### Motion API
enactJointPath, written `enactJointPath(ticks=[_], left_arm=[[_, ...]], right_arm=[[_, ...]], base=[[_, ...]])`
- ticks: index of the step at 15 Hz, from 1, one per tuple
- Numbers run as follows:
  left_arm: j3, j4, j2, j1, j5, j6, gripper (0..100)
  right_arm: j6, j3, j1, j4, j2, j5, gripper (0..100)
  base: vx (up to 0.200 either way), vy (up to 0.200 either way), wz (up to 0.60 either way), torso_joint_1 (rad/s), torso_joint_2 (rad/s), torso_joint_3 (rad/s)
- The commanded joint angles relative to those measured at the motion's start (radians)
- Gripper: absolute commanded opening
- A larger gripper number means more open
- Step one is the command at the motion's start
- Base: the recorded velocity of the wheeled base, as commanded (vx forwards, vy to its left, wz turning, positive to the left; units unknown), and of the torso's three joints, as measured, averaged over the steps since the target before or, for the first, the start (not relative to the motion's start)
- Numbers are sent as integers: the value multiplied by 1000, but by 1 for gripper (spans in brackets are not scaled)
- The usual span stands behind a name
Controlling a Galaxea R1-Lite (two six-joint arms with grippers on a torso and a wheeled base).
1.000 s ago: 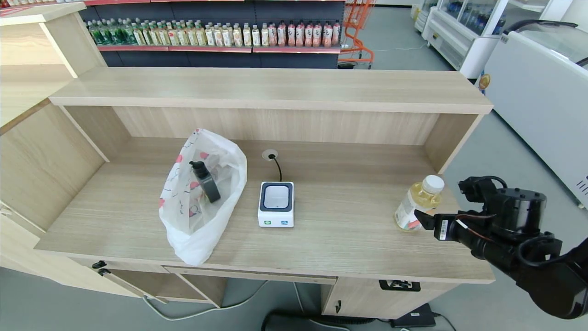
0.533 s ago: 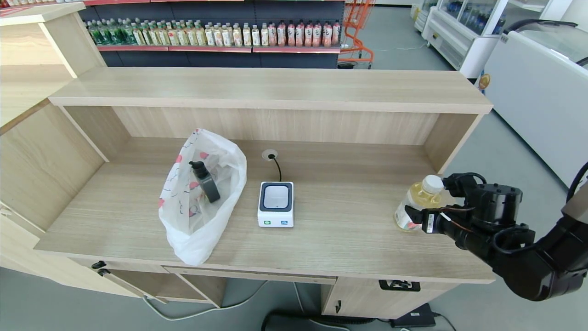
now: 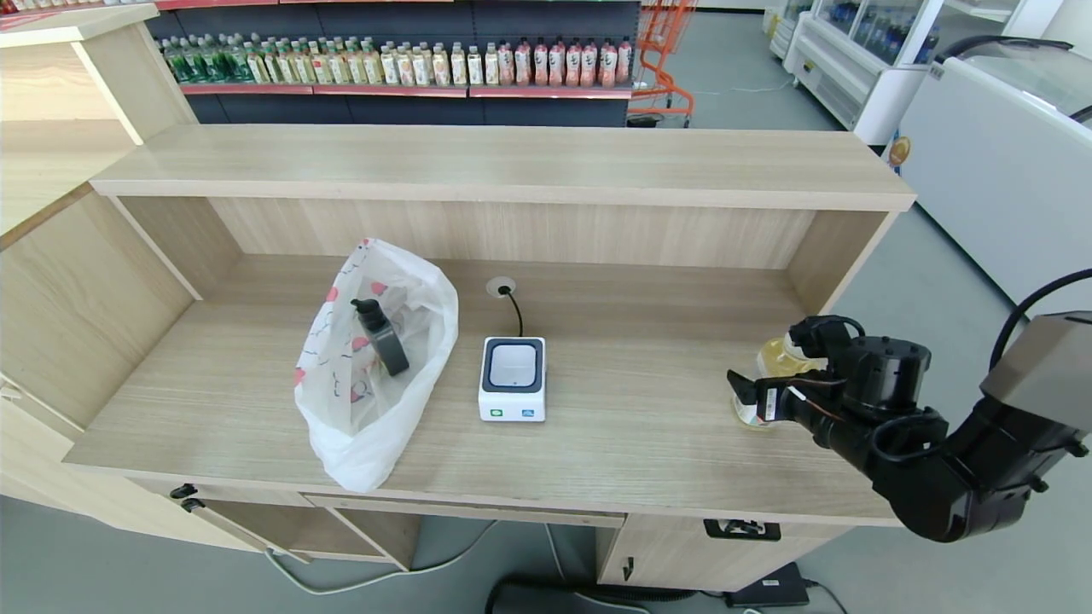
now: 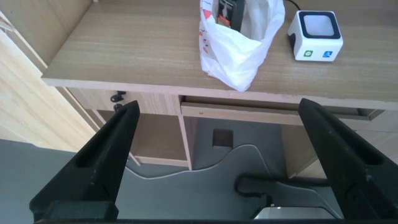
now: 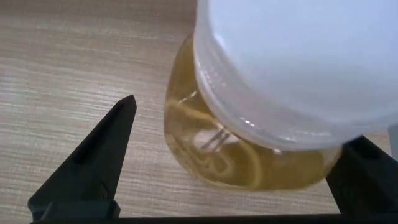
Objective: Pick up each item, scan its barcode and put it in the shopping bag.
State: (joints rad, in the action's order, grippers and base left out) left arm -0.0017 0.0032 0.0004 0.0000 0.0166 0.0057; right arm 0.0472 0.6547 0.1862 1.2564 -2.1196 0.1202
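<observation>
While the right jaws, released, straddle the bottle [image 3: 775, 362] at the bench's [image 3: 640, 384] right end (left jaws spread too), the pick-up looks in hand: next, clench squarely, then lift toward the scanner [image 3: 512, 377].

Right gripper [image 3: 765, 375] farther forward, jaws now astride bottle [image 3: 775, 356].

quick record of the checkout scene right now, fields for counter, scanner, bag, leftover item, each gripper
counter: light wood, raised ledge behind
scanner: white, near the middle, window facing up, cable running to the back
shopping bag: white, printed, open, left of the scanner
in bag: dark pump bottle; other contents unclear
item outside bag: yellow bottle, white cap, standing at the counter's right end
right gripper: open, fingers either side of the yellow bottle
left gripper: open, empty, in front of the counter
stage: yellow bottle not yet lifted or scanned
</observation>
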Motion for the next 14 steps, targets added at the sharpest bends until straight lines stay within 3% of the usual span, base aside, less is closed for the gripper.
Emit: enactJointPath(ticks=[1, 7, 8, 14], left_arm=[[0, 0, 0, 0, 0, 0, 100], [0, 0, 0, 0, 0, 0, 100], [0, 0, 0, 0, 0, 0, 100], [0, 0, 0, 0, 0, 0, 100]], right_arm=[[0, 28, 32, 20, -46, -10, 100], [0, 138, 65, 35, -142, -11, 100], [-1, 155, 75, 34, -145, -22, 0], [-1, 161, 150, 34, -137, -71, 0]], base=[[0, 0, 0, 0, 0, 0], [0, 0, 0, 0, 0, 0], [0, 0, 0, 0, 0, 0], [0, 0, 0, 0, 0, 0]])
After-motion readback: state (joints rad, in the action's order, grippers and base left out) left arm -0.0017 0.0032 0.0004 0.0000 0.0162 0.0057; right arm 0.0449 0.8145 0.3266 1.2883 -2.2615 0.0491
